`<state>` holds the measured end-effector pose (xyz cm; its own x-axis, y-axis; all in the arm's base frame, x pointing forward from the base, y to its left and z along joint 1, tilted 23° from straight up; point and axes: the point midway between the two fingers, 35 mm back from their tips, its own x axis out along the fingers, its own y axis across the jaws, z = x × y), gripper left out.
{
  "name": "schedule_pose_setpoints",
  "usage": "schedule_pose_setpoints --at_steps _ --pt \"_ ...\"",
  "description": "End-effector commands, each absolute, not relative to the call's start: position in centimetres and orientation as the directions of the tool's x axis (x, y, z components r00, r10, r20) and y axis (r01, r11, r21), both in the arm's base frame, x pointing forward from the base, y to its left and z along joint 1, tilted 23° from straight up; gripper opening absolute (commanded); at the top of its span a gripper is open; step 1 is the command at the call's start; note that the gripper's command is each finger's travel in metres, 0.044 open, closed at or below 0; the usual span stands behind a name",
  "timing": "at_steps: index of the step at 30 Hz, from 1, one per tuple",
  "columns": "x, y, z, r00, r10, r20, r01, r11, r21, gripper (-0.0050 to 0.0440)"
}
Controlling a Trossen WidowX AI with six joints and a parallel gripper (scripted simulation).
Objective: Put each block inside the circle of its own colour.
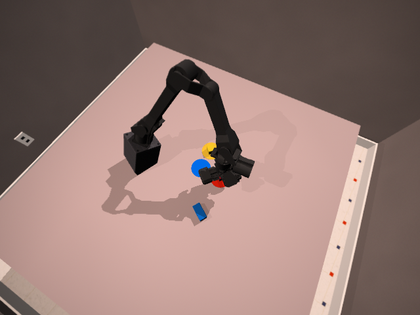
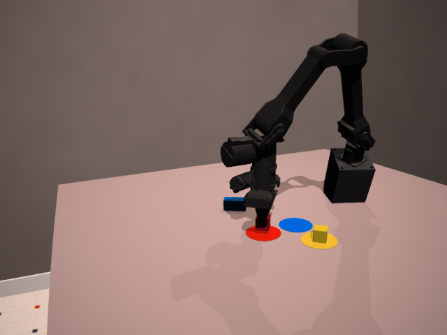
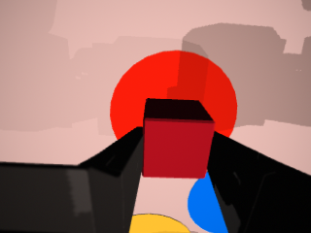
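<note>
The tool (image 2: pixel 262 220) is clamped on the red block (image 3: pixel 177 148), its 2 dark fingers pressing the block's opposite side faces so that the cube hangs square and level below the wrist, which looks like the sensible way to carry it: the flat bottom face can meet the tabletop (image 2: pixel 144 252) evenly when it is set down. The block sits low over the red circle (image 2: pixel 263 233), at the edge nearer the arm's base in the exterior view; whether it already touches the surface cannot be told. From the wrist view the circle lies mostly beyond the cube, so the block seems not yet centred, and a small shift forward would probably be needed before release if it is to lie wholly inside. The yellow block (image 2: pixel 320 232) rests on the yellow circle (image 2: pixel 306 241), apparently done. The blue circle (image 2: pixel 295 224) lies bare between the other 2 discs, and the blue block (image 2: pixel 233 203) lies on the tabletop apart from all 3 circles, just behind the tool in the exterior view, so it remains to be sorted. The arm rises from its dark base (image 2: pixel 364 195), folds sharply at the high elbow, and comes down with the forearm sloping toward the circles; the wrist turns the tool straight down, fingers vertical over the red disc.
</note>
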<state>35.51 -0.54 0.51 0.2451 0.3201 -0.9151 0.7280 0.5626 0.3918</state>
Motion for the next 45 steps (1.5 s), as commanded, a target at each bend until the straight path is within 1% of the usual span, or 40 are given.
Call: schedule_pose_setpoints --at_steps 1,8,12,22,26,40,41,45 --pt "35.7 -0.4 -0.1 0.246 0.317 -0.916 0.731 0.56 0.39 0.0105" --pt "35.8 0.0 -1.2 0.24 0.316 -0.918 0.734 0.56 0.385 0.0105" --pt "36.1 -0.2 0.0 0.261 0.317 -0.912 0.721 0.563 0.403 0.0105" --pt "36.1 -0.2 0.0 0.261 0.317 -0.912 0.721 0.563 0.403 0.0105" --pt "36.1 -0.2 0.0 0.261 0.317 -0.912 0.721 0.563 0.403 0.0195" --pt "36.1 -0.2 0.0 0.261 0.317 -0.912 0.721 0.563 0.403 0.0195" --pt "36.5 -0.5 0.8 0.281 0.314 -0.907 0.712 0.565 0.416 0.0195" --pt "35.7 -1.9 4.6 0.278 0.314 -0.908 0.714 0.565 0.414 0.0195"
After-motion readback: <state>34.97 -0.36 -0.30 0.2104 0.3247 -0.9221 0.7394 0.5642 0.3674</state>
